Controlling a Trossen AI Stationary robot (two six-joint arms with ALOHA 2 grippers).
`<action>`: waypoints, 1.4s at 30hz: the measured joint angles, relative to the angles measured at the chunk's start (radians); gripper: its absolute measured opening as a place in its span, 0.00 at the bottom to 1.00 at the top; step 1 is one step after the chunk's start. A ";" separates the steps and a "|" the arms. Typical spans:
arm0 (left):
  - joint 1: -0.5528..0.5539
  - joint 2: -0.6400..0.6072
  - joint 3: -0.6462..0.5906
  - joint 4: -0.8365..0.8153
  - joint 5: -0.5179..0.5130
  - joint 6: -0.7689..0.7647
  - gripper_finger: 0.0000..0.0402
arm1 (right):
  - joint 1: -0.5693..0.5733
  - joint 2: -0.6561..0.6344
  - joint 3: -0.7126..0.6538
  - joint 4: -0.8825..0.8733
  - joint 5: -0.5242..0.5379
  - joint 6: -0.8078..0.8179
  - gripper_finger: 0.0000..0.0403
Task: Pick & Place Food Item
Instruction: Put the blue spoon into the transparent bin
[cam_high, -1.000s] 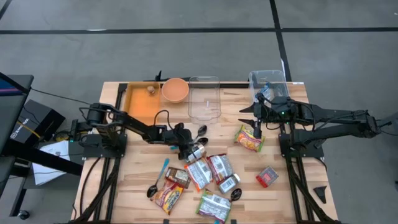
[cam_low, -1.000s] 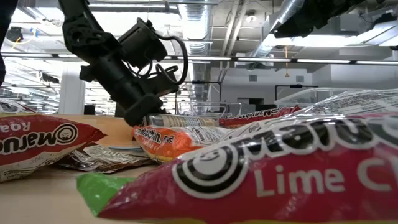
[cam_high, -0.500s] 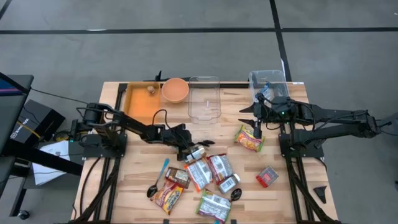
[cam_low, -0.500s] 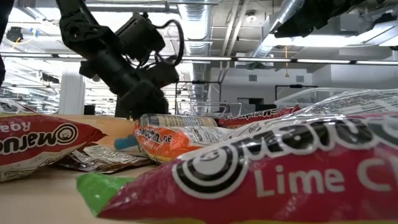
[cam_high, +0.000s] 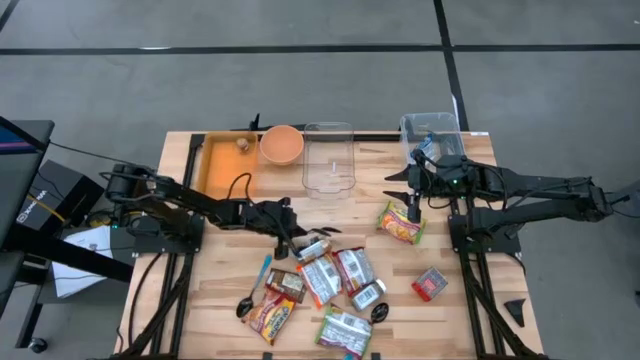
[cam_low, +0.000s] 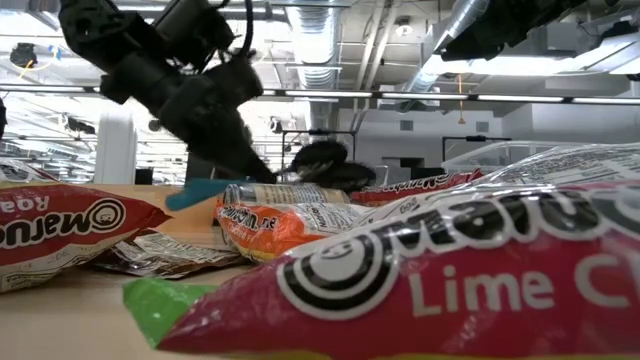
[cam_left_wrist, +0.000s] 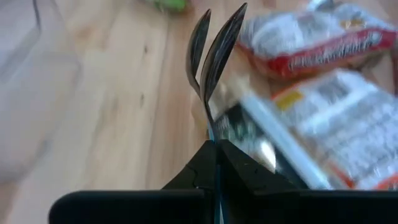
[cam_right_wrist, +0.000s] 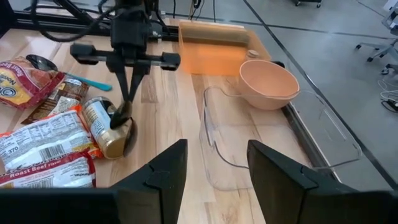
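Pair of black spoons (cam_left_wrist: 222, 46) pinched by the handles in the left claw (cam_left_wrist: 216, 146), fingers clenched tight on them, bowls pointing away from the wrist and lifted clear of the bench (cam_high: 200, 290) near its middle. Just under the spoon bowls, a tin can (cam_right_wrist: 106, 134) lying on its side; touching or not, cannot tell. Beside the can and spreading toward the front edge, a loose heap of ramen packets (cam_high: 325, 275), overlapping one another, crowding that side of the claw. At the heap's left edge, a blue-handled spoon (cam_high: 262, 272) flat on the wood. Farther right, apart from the heap, a single noodle packet (cam_high: 400, 222) and, nearer the front, a small red packet (cam_high: 430, 285). Along the back edge, left to right: an orange tray (cam_high: 222, 165), a peach bowl (cam_high: 282, 144) just beside it, a clear container (cam_high: 328, 158), then a second clear bin (cam_high: 430, 128) at the right corner. Open wood between the lifted spoons and that back row. Right claw (cam_right_wrist: 216, 149) parked over the right side of the bench near the single noodle packet, fingers spread, released, gripping nothing.
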 joint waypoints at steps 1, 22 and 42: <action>0.000 0.003 -0.005 0.001 0.003 -0.004 0.01 | 0.000 0.000 0.000 0.000 0.000 0.000 0.41; 0.001 0.003 -0.017 0.041 0.008 0.017 0.02 | 0.000 0.000 0.000 0.003 0.000 -0.001 0.41; 0.001 0.003 -0.017 0.024 -0.030 0.028 0.01 | 0.000 0.000 0.000 0.000 0.000 -0.001 0.41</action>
